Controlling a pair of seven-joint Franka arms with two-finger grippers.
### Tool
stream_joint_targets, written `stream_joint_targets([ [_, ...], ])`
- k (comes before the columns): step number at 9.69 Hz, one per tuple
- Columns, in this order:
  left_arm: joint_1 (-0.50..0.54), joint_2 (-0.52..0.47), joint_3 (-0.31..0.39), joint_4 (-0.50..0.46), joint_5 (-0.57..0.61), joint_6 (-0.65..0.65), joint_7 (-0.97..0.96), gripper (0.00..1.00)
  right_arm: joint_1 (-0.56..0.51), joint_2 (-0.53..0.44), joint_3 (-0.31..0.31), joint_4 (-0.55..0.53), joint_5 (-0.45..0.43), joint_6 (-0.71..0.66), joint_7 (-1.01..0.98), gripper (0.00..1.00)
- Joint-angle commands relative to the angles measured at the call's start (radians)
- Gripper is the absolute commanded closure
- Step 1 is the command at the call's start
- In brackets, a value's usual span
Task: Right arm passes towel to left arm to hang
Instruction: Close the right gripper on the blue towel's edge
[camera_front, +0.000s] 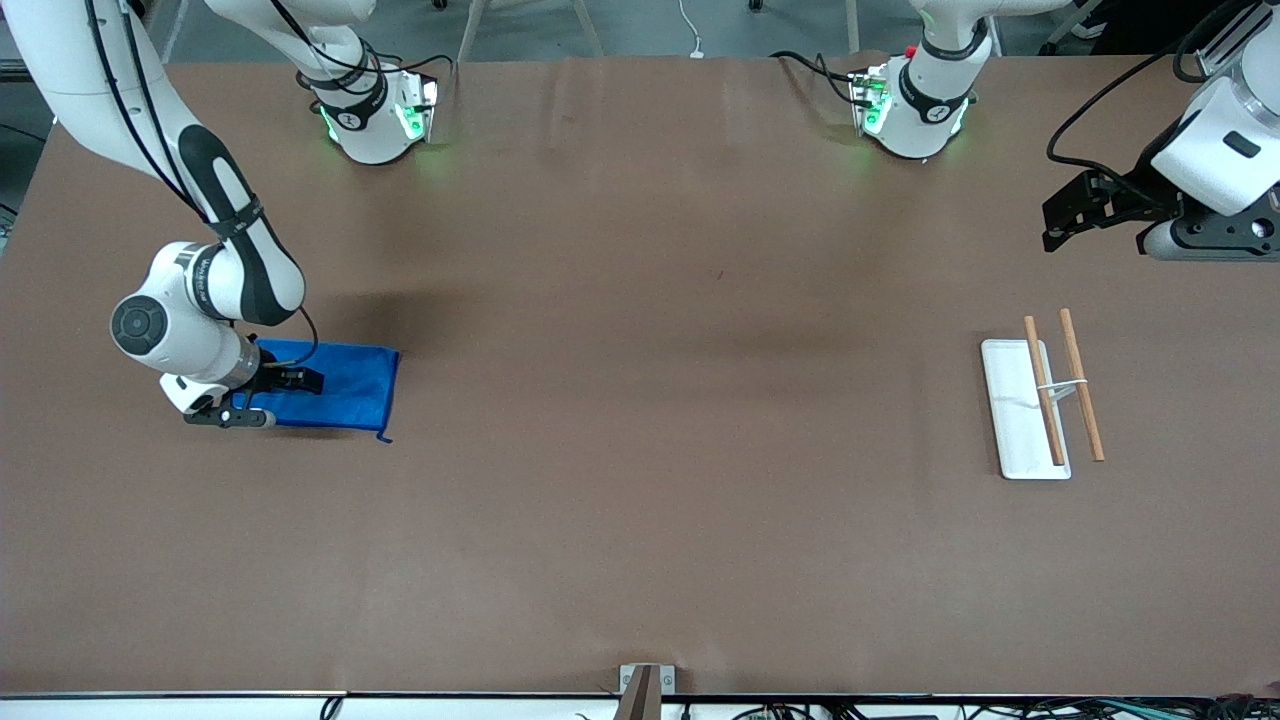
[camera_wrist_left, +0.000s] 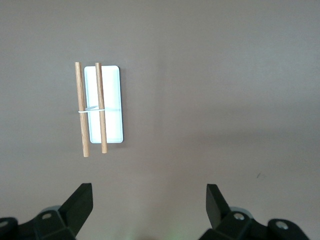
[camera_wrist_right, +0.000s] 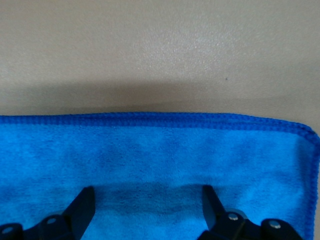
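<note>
The bright-blue towel (camera_front: 350, 385) lies flat on the brown table toward the right arm's end, a loose thread at its corner nearest the front camera. My right gripper (camera_front: 268, 396) is down on it, open, its fingers spread wide over the cloth. In the right wrist view the towel (camera_wrist_right: 160, 150) fills the space under the right gripper (camera_wrist_right: 148, 200), its hem running across just ahead of the fingertips (camera_wrist_right: 84, 202). My left gripper (camera_front: 1210, 240) hangs open in the air over the left arm's end of the table; the left gripper (camera_wrist_left: 150, 200) holds nothing.
A white tray-like base (camera_front: 1010, 420) carrying two wooden rods (camera_front: 1080, 395) stands toward the left arm's end, nearer the front camera than the left gripper; the same rods (camera_wrist_left: 101, 107) appear in the left wrist view. A small metal bracket (camera_front: 645, 685) sits at the table's front edge.
</note>
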Motion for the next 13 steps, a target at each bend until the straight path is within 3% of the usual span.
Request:
stream_joint_targets([
  [1, 0.002, 0.020, -0.002, -0.005, 0.018, -0.003, 0.011, 0.00, -0.006, 0.002, 0.003, -0.012, -0.006, 0.014, -0.016, 0.42],
  [2, 0.002, 0.020, -0.002, -0.005, 0.016, -0.003, 0.011, 0.00, -0.008, 0.000, 0.003, -0.014, -0.006, 0.007, -0.031, 0.72],
  [3, 0.000, 0.020, -0.001, -0.005, 0.018, -0.003, 0.011, 0.00, -0.009, 0.000, 0.003, -0.014, -0.006, -0.003, -0.031, 0.95],
  [4, 0.002, 0.020, -0.002, -0.005, 0.016, -0.003, 0.012, 0.00, -0.011, 0.000, 0.003, -0.011, -0.006, -0.005, -0.031, 0.99],
  [8, 0.002, 0.020, -0.002, -0.005, 0.016, -0.003, 0.011, 0.00, -0.005, -0.016, 0.005, 0.008, 0.007, -0.090, -0.019, 0.99],
  [10, 0.002, 0.020, -0.002, -0.003, 0.016, -0.003, 0.012, 0.00, 0.009, -0.082, 0.012, 0.060, 0.029, -0.262, -0.010, 0.99],
  [13, 0.000, 0.020, -0.002, -0.005, 0.016, -0.003, 0.011, 0.00, 0.040, -0.150, 0.026, 0.276, 0.219, -0.639, 0.009, 0.99],
])
